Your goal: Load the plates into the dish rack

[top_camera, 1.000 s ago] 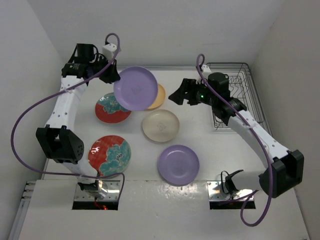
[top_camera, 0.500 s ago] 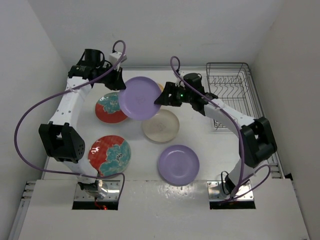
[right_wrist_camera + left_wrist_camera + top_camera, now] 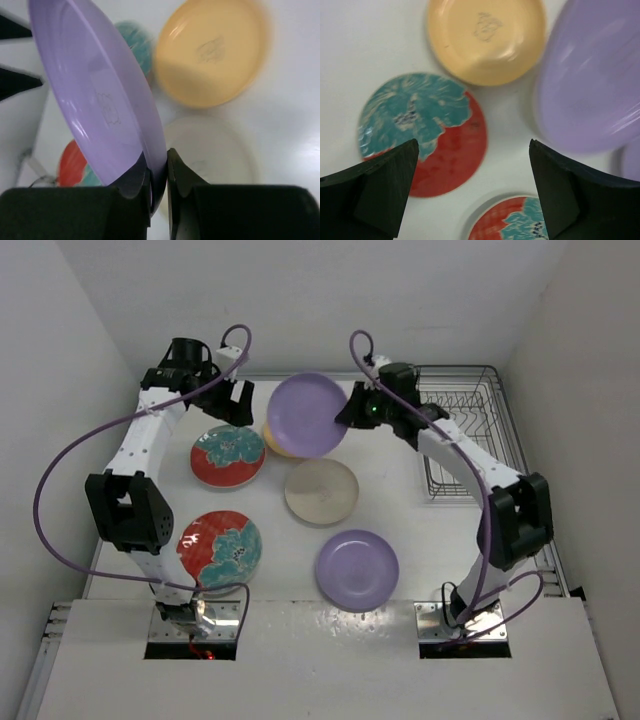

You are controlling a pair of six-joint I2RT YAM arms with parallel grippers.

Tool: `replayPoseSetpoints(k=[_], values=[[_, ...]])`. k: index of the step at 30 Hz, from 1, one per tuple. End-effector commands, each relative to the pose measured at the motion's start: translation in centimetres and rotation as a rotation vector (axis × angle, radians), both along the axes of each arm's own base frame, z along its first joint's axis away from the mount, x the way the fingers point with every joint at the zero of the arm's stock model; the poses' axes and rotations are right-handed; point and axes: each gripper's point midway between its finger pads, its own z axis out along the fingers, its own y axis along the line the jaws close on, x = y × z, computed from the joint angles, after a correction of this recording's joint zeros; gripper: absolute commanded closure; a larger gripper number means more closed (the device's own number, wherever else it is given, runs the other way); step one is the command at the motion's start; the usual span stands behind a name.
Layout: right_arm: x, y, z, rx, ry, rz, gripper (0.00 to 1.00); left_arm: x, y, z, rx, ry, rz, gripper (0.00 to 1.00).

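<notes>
A lilac plate (image 3: 308,415) hangs tilted above the table, and my right gripper (image 3: 350,410) is shut on its right rim. The right wrist view shows that plate (image 3: 100,95) pinched between the two fingers of the gripper (image 3: 159,175). To the plate's left, my left gripper (image 3: 240,400) is open and apart from it, with nothing held between its fingers (image 3: 385,190). On the table lie an orange-yellow plate (image 3: 275,440), two red plates with a teal pattern (image 3: 228,455) (image 3: 220,550), a cream plate (image 3: 321,492) and a second lilac plate (image 3: 357,570). No plates stand in the dish rack (image 3: 465,430) at the back right.
White walls close in the table at the back and on both sides. The right arm (image 3: 470,460) stretches along the left side of the rack. Purple cables (image 3: 60,480) loop off both arms.
The left gripper has opened and let go of the lilac plate. The right gripper has shut on the plate's rim and moved it to the right, uncovering part of the orange-yellow plate.
</notes>
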Motion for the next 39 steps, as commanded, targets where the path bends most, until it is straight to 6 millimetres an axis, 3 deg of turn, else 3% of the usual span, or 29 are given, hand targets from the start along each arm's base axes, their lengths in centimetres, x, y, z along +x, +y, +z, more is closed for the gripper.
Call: replayPoseSetpoints(k=[1, 2, 3, 4, 6, 8, 10, 11, 12, 13, 14, 16, 17, 18, 19, 20, 24, 28, 34, 39], values=[[4.2, -10.0, 9.8, -0.297, -0.348, -0.269, 1.00, 2.3, 4.2, 1.9, 0.122, -0.079, 0.140, 0.02], [4.9, -13.2, 11.8, -0.377, -0.386, -0.381, 1.00, 2.5, 5.1, 1.5, 0.138, -0.070, 0.165, 0.02], [5.2, -14.9, 13.8, -0.417, -0.427, -0.433, 1.00, 2.7, 5.3, 1.9, 0.153, -0.084, 0.167, 0.02], [5.7, -20.3, 15.3, -0.534, -0.443, -0.565, 1.00, 2.8, 6.1, 1.9, 0.154, -0.083, 0.184, 0.02], [6.0, -25.0, 16.7, -0.680, -0.478, -0.625, 1.00, 3.1, 7.0, 0.8, 0.144, -0.057, 0.197, 0.02], [5.8, -30.7, 17.3, -0.869, -0.483, -0.720, 1.00, 3.3, 8.0, 0.2, 0.133, -0.037, 0.222, 0.02], [5.8, -33.5, 15.7, -0.985, -0.448, -0.769, 1.00, 3.5, 8.3, -0.8, 0.115, -0.013, 0.218, 0.02], [5.7, -35.6, 16.0, -1.067, -0.455, -0.778, 1.00, 3.6, 8.9, -0.4, 0.109, -0.018, 0.239, 0.01], [5.9, -36.3, 14.3, -1.109, -0.432, -0.781, 1.00, 3.8, 8.8, -1.0, 0.102, -0.004, 0.233, 0.01], [6.0, -37.0, 13.8, -1.139, -0.425, -0.791, 1.00, 3.9, 9.3, -1.6, 0.103, 0.008, 0.242, 0.01], [6.3, -38.3, 14.7, -1.158, -0.462, -0.830, 1.00, 3.9, 9.7, -1.6, 0.096, 0.009, 0.247, 0.01], [6.5, -39.0, 12.5, -1.186, -0.430, -0.817, 1.00, 4.0, 9.5, -2.0, 0.088, 0.019, 0.240, 0.01], [6.6, -40.8, 12.1, -1.210, -0.417, -0.857, 1.00, 4.1, 9.8, -2.5, 0.079, 0.032, 0.243, 0.01], [6.7, -41.2, 12.1, -1.225, -0.421, -0.873, 1.00, 4.2, 9.8, -3.1, 0.079, 0.044, 0.243, 0.01], [6.7, -42.0, 10.5, -1.270, -0.385, -0.872, 1.00, 4.2, 9.7, -3.0, 0.072, 0.044, 0.237, 0.01], [7.1, -42.4, 11.2, -1.269, -0.417, -0.913, 1.00, 4.0, 9.7, -3.6, 0.072, 0.064, 0.236, 0.01], [7.5, -44.1, 9.7, -1.304, -0.392, -0.938, 1.00, 4.2, 9.7, -4.6, 0.072, 0.085, 0.235, 0.01], [8.3, -44.5, 8.4, -1.286, -0.382, -0.942, 1.00, 4.2, 10.0, -4.6, 0.064, 0.086, 0.239, 0.01], [7.7, -44.6, 9.3, -1.295, -0.429, -1.039, 1.00, 4.2, 10.0, -5.0, 0.064, 0.095, 0.238, 0.01], [7.6, -44.2, 6.5, -1.258, -0.390, -0.998, 1.00, 4.2, 9.8, -4.8, 0.082, 0.095, 0.241, 0.01]])
